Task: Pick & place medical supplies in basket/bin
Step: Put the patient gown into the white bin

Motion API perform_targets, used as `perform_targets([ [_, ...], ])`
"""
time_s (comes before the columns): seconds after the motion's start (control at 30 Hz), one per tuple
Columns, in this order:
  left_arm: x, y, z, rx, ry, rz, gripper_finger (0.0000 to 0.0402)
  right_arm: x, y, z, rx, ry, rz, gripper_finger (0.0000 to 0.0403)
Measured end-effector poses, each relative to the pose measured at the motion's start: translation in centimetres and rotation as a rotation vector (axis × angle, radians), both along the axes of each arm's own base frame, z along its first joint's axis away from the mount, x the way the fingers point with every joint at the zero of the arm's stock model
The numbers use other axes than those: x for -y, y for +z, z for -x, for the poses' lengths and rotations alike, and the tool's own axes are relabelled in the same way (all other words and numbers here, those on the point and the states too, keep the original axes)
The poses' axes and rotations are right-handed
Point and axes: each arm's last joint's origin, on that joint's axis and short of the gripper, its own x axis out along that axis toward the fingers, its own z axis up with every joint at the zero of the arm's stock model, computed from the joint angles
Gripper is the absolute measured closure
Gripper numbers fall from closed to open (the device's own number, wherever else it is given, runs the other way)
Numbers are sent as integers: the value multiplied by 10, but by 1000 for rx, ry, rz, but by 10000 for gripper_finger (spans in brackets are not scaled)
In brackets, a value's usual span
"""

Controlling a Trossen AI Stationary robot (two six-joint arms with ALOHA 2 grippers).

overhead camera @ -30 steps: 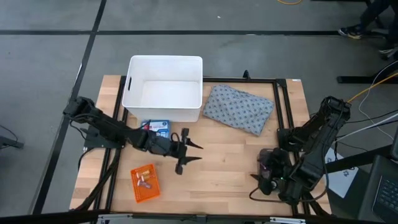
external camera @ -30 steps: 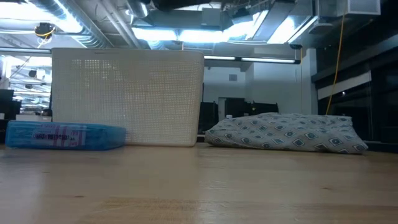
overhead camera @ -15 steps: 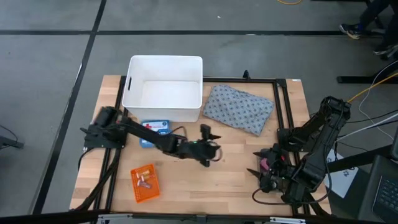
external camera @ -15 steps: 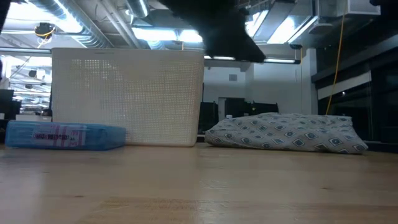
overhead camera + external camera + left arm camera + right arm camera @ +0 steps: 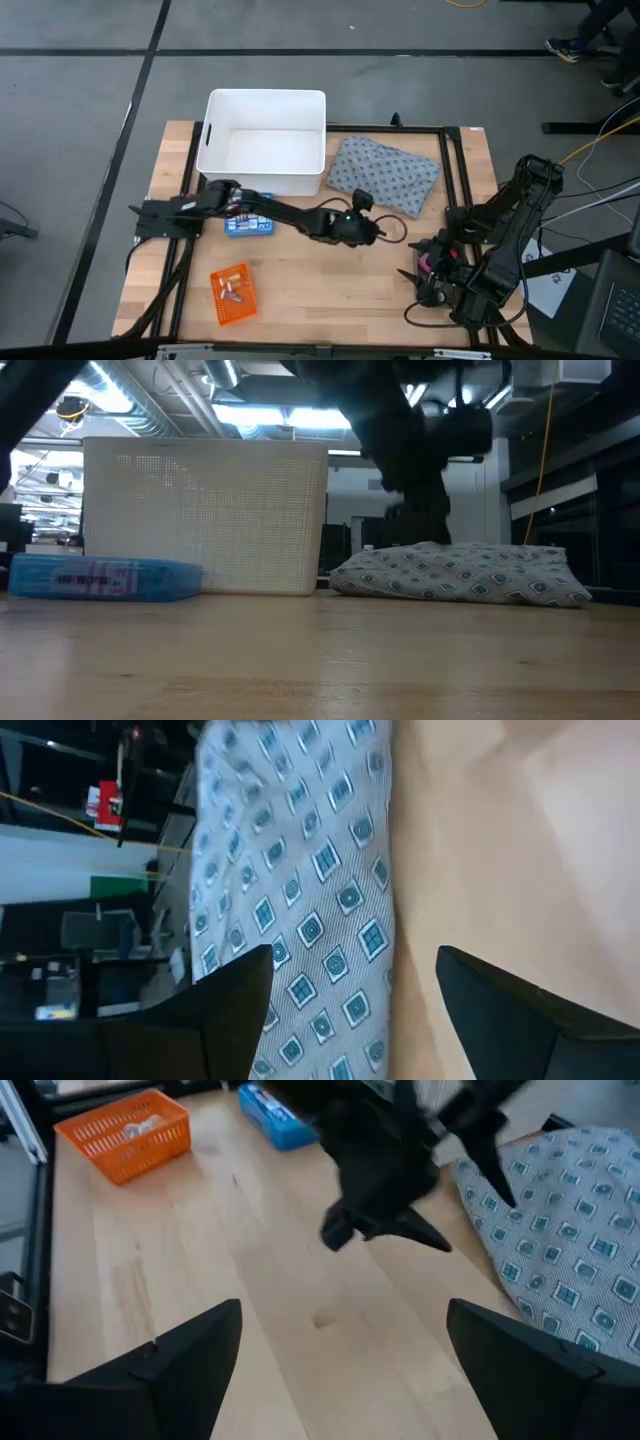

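The left gripper [image 5: 378,228] is a dark tangle from above, so its fingers are hard to separate there; its own wrist view shows them spread apart, empty, with the near edge of the grey dotted pack [image 5: 300,910] and bare table [image 5: 500,840] between them. In the low view the arm is only a black shape hanging over the pack [image 5: 460,573], and whether it touches the cloth cannot be told. The right gripper [image 5: 425,280] waits at the table's right near corner; its wrist view shows the fingers wide apart, while something pink sits by it from above that is too small to identify. The contents of the orange basket [image 5: 233,294] at the left near side are tiny pale and red bits, not readable. A blue packet [image 5: 248,218] lies partly hidden under the left arm, just near of the white tub [image 5: 263,142], whose inside looks bare.

Half a second ago the left gripper was over open table, left of where it is now; it has since reached right to the pack's near edge. The pack, tub and basket have not moved; the right arm has moved a little.
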Motion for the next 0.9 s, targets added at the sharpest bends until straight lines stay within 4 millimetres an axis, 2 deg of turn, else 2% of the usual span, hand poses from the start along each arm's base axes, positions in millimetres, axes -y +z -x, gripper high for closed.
perform_targets([
  [0.2, -25, -14, -20, -62, 24, -81, 123, 0, -1, 0, -4, -1, -5, 50],
  [0.4, -47, -28, -19, -183, 38, -136, 121, 0, -1, 0, -3, -1, -4, 50],
  [0.8, -70, -29, -17, -223, 46, -143, 122, 0, -1, 0, -1, -1, -3, 50],
  [0.9, -76, -22, -16, -201, 56, -125, 122, 0, -1, 0, -1, -1, -3, 50],
])
